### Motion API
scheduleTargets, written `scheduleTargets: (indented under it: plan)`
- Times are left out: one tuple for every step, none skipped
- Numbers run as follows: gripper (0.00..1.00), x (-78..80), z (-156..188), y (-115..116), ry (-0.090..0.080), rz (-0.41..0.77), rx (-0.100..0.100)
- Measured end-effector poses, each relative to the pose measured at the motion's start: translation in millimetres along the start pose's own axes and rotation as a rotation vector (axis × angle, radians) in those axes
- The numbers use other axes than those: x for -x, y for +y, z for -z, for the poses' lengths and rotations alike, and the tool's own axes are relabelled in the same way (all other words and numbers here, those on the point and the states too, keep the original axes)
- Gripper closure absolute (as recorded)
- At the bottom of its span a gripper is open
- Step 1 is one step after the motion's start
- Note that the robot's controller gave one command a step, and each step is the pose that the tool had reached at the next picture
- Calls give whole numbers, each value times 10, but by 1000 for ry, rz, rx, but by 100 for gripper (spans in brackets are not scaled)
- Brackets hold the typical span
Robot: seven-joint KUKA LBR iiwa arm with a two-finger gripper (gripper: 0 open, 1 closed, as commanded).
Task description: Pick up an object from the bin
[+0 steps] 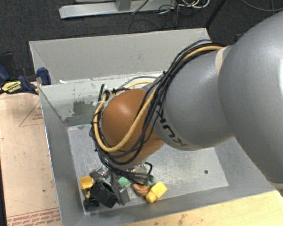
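Reaching in from the right, the arm (217,100) is bent down into the grey metal bin (57,146). The hand (113,185) is set low in the near left corner, close to the left and front walls, so little room is left there. Much bare floor is seen to the right. A small heap is gathered round the hand: a black lumpy thing (102,198) right by it, a yellow block (86,183), a small green piece (123,181), a brown-orange thing (139,189) and a second yellow block (156,191). Whether the hand is open or closed cannot be told.
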State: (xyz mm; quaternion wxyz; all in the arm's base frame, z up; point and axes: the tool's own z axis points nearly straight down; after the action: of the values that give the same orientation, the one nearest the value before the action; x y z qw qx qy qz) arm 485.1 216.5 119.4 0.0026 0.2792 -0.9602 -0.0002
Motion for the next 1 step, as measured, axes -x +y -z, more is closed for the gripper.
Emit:
scheduleTargets:
  plan:
    - [100,-3,201,-301,-17,79,-4]
